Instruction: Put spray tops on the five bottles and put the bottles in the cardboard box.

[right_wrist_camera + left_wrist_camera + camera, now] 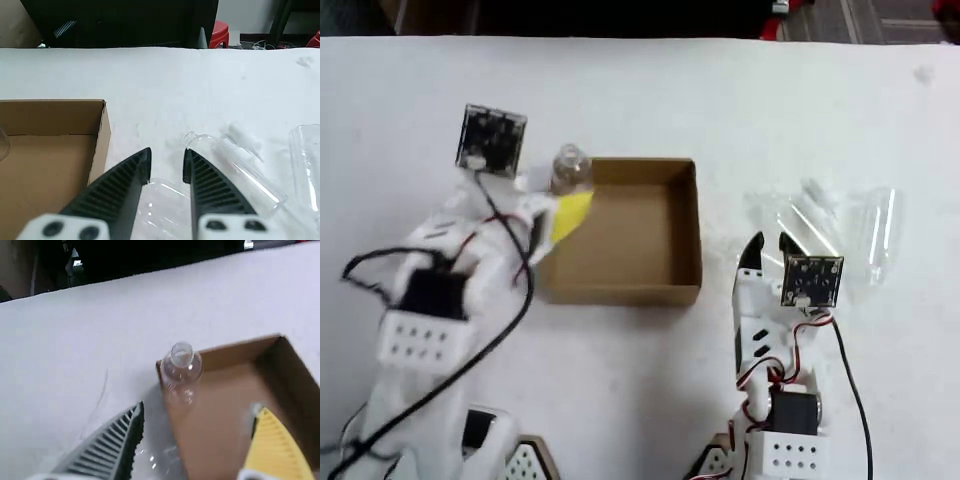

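Observation:
A clear bottle (pixel 570 168) with a bare open neck stands at the far left corner of the cardboard box (pixel 700 230). I cannot tell whether it is inside or just outside the wall. My left gripper (pixel 555 195) is open right in front of it. In the left wrist view the bottle (pixel 181 367) rises beyond the grey finger (pixel 120 440) and the yellow finger (pixel 275 445), and the box (pixel 235 352) looks empty. My right gripper (pixel 770 245) is to the right of the box. It is open by a narrow gap (pixel 166 157) over clear bottles (pixel 235 165) lying on the table.
Several clear bottles (pixel 865 235) lie in a loose heap on the white table (pixel 650 90) at the right. A small white piece (pixel 242 135) rests among them. Another bottle (pixel 306 160) lies further right. Black cables (pixel 510 300) trail over the left arm.

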Controlling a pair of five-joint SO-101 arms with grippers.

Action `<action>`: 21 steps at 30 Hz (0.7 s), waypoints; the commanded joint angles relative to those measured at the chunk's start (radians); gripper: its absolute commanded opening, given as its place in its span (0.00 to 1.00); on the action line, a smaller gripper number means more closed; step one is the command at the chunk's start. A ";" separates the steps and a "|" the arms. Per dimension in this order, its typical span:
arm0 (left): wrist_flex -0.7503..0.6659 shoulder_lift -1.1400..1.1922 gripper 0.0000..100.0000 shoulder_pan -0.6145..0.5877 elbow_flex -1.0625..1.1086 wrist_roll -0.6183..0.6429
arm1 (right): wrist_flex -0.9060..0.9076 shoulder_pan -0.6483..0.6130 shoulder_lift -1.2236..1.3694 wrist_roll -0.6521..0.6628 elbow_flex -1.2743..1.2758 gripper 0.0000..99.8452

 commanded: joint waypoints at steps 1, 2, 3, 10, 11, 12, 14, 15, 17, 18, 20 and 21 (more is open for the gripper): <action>0.276 -0.122 0.32 -0.120 -0.104 -0.166 | -0.022 0.012 -0.005 0.015 0.008 0.10; 0.313 -0.134 0.32 -0.157 -0.115 -0.192 | -0.022 0.012 -0.005 0.015 0.008 0.10; 0.344 -0.140 0.32 -0.193 -0.123 -0.222 | -0.022 0.012 -0.005 0.015 0.008 0.10; 0.405 -0.120 0.32 -0.361 -0.043 -0.440 | -0.021 0.012 -0.005 0.015 0.008 0.10; 0.404 -0.108 0.32 -0.364 -0.006 -0.476 | -0.019 0.012 -0.005 0.015 0.008 0.10; 0.404 -0.097 0.32 -0.366 0.025 -0.519 | -0.019 0.012 -0.005 0.015 0.008 0.10; 0.402 -0.084 0.32 -0.367 0.072 -0.629 | -0.019 0.012 -0.005 0.015 0.008 0.10; 0.402 -0.081 0.32 -0.371 0.086 -0.686 | -0.019 0.012 -0.005 0.015 0.008 0.10; 0.388 -0.077 0.32 -0.384 0.101 -0.825 | -0.019 0.012 -0.005 0.015 0.008 0.10; 0.387 -0.074 0.32 -0.390 0.104 -0.885 | -0.019 0.012 -0.005 0.015 0.008 0.10; 0.381 -0.076 0.32 -0.409 0.130 -0.964 | -0.019 0.012 -0.005 0.015 0.008 0.10; 0.381 -0.079 0.32 -0.417 0.140 -0.984 | -0.019 0.012 -0.005 0.015 0.008 0.10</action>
